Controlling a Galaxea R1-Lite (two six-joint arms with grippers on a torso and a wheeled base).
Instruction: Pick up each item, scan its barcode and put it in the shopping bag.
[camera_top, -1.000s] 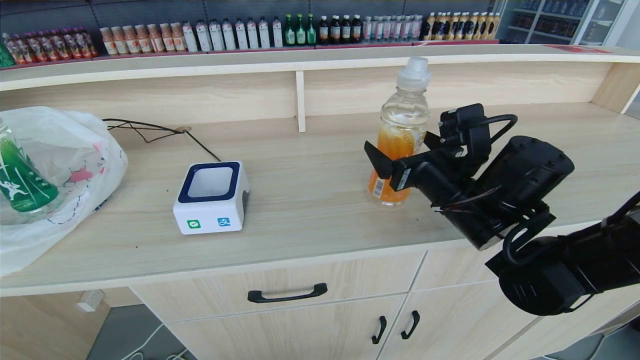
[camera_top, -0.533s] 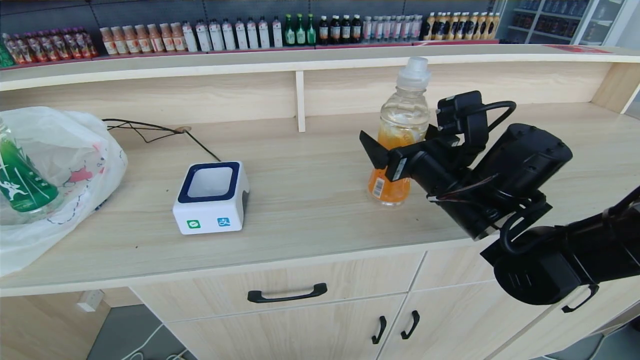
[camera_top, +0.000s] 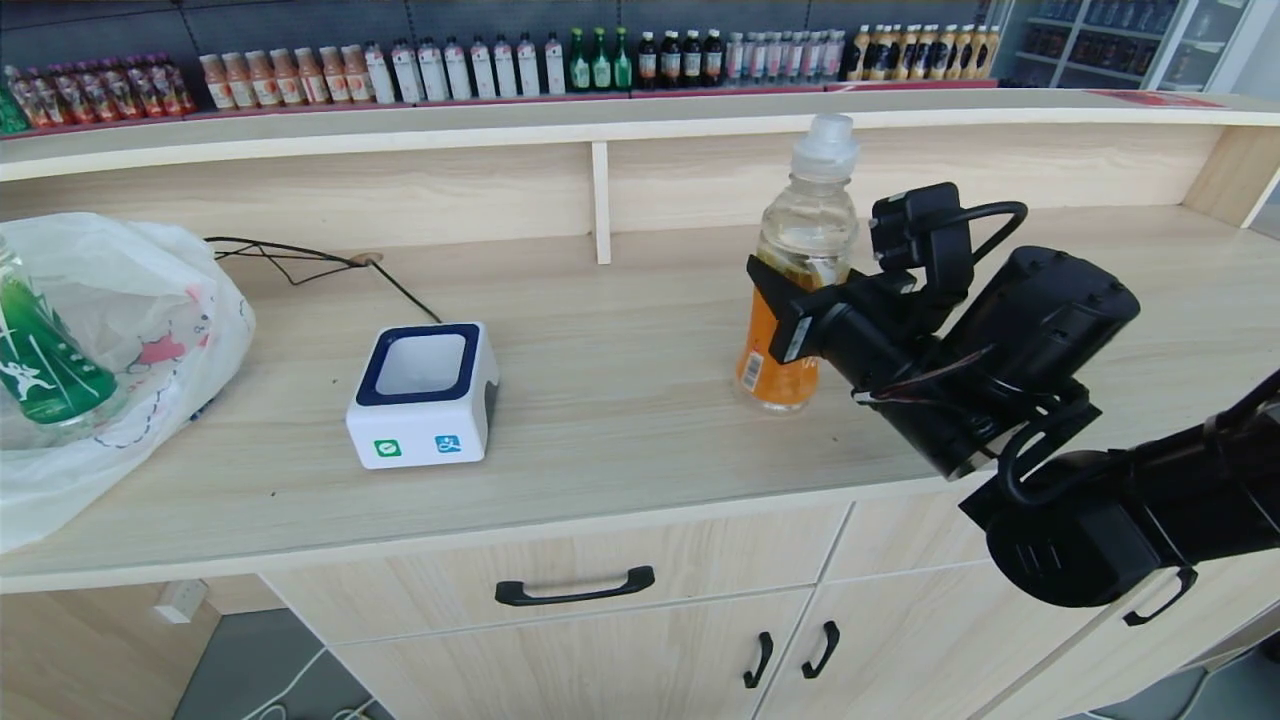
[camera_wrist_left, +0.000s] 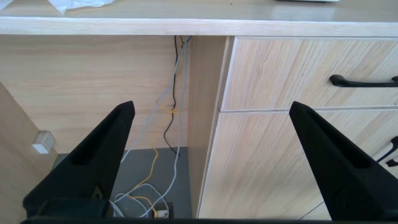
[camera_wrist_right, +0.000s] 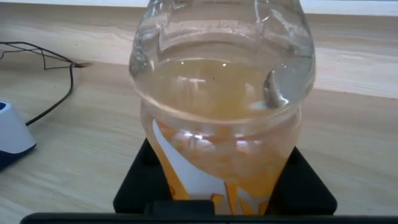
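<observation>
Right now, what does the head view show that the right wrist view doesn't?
The head view adds the shopping bag with a green bottle inside, the white cap on the orange drink bottle, the drawer handle and the shelf bottles behind. The right wrist view adds a close look at the drink's level, with the right gripper and its fingers against both sides of the bottle. Both share that bottle standing on the counter, the scanner and the black cable.
</observation>
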